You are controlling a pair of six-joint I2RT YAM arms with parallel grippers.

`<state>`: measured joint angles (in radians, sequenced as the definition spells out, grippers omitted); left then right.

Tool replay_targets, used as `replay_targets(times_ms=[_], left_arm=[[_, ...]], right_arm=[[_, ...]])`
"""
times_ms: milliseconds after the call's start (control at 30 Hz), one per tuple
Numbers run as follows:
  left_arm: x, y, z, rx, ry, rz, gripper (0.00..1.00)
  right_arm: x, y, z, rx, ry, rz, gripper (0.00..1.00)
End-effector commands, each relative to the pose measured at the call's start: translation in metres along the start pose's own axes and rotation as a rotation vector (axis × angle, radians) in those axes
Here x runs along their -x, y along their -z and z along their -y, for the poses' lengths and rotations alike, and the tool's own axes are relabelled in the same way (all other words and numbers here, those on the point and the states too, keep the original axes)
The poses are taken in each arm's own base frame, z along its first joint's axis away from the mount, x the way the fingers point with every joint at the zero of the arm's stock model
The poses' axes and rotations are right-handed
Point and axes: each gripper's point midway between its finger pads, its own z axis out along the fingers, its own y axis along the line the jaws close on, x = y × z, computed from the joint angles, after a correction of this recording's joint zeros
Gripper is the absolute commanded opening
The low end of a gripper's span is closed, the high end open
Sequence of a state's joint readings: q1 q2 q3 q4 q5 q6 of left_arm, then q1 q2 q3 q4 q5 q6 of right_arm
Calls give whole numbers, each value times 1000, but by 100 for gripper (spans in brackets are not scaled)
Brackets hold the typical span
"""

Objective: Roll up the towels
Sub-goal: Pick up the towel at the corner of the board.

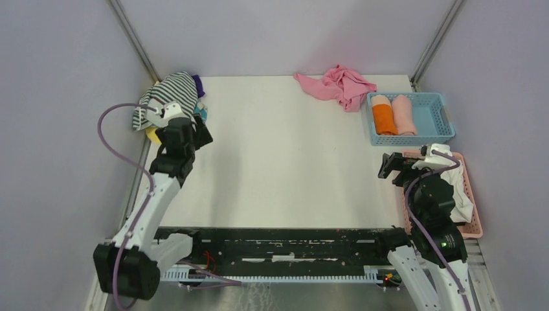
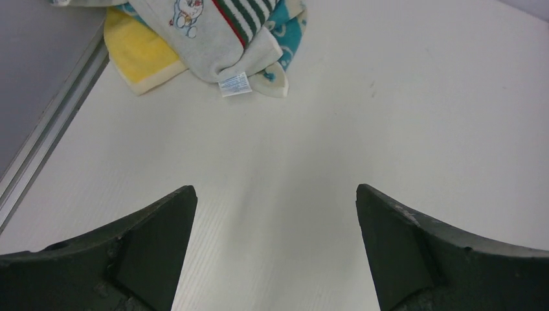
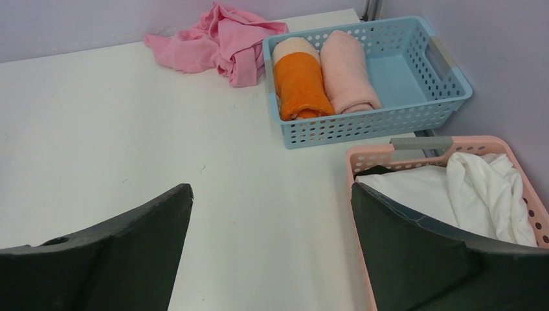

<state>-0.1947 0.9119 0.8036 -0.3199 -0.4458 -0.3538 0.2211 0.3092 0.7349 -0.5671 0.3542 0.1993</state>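
Observation:
A heap of towels lies at the table's far left corner: a grey-and-white striped towel (image 1: pixel 169 96) on top, purple (image 1: pixel 198 84), teal (image 1: pixel 202 113) and yellow (image 1: pixel 153 135) showing beneath. The left wrist view shows the striped towel (image 2: pixel 213 39), the yellow towel (image 2: pixel 139 55) and the teal towel (image 2: pixel 291 26). My left gripper (image 1: pixel 194 133) (image 2: pixel 275 194) hovers just in front of the heap, open and empty. A crumpled pink towel (image 1: pixel 340 84) (image 3: pixel 220 39) lies at the back. My right gripper (image 1: pixel 398 165) (image 3: pixel 272 191) stands open and empty at the right.
A blue basket (image 1: pixel 447 123) (image 3: pixel 447 97) at the back right holds an orange roll (image 3: pixel 299 84) and a pink roll (image 3: pixel 347 71). A pink basket (image 1: pixel 476 214) (image 3: pixel 369 155) with white fabric (image 3: pixel 479 194) sits beside my right gripper. Metal frame posts stand at both far corners.

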Motion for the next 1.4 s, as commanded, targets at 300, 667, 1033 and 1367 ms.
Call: replay_targets(times_ms=[300,667,1033,1367], left_arm=[[7,-174,-49,192,252,-165,92],[-38,-270,-49,199,127,-359,74],[7,-254,-42,157,53,-311,26],[102,-195,-29,101,44,-108,20]], right_arm=[[9,3,-19,112,25,57,100],[-1,-4,-25,132,52,4,100],[-3,-5,-25,131,60,-6,100],[-1,-3,-25,136,53,7,100]])
